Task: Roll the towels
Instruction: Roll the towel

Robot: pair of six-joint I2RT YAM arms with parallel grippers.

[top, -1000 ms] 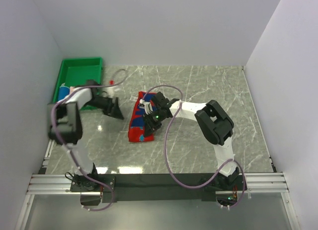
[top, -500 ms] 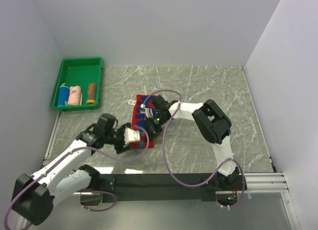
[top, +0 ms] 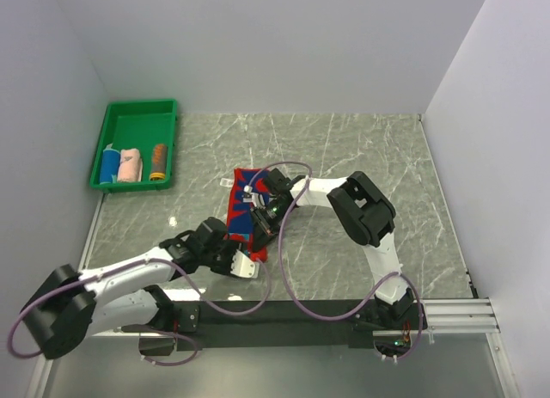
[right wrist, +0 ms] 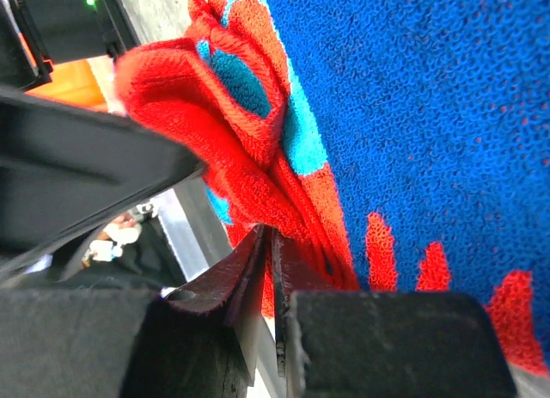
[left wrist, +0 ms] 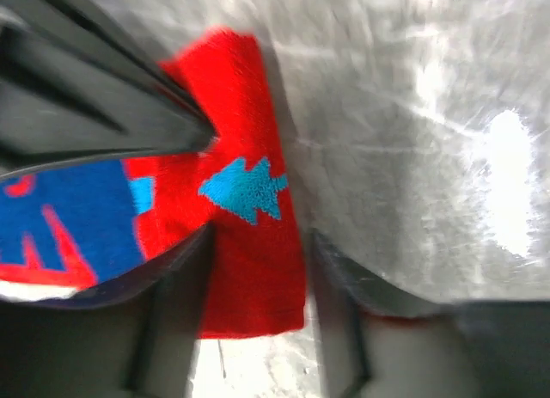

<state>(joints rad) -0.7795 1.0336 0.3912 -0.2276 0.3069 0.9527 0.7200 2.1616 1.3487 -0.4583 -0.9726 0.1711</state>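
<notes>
L gripper [top: 244, 260] is low over the table, at the near corner of the red-and-blue towel [top: 241, 200]. On L wrist cam its fingers [left wrist: 378, 295] stand either side of the red corner w/ the light-blue tree motif, cloth filling the gap. View is blurred, but it's only straddling, not yet pinching. Towel lies on the marble table [top: 412, 200], a bit left of centre, long side running near-to-far. R gripper [top: 261, 214] sits on the towel just beyond the L one. On R wrist cam its fingers [right wrist: 387, 346] are clenched to a thin slit w/ a humped fold of red terry caught in it. Far left, well apart from both arms: green tray [top: 137, 107] w/ 3 rolled towels side by side: blue roll [top: 110, 164], pale pink roll [top: 131, 165], orange roll [top: 158, 162].
</notes>
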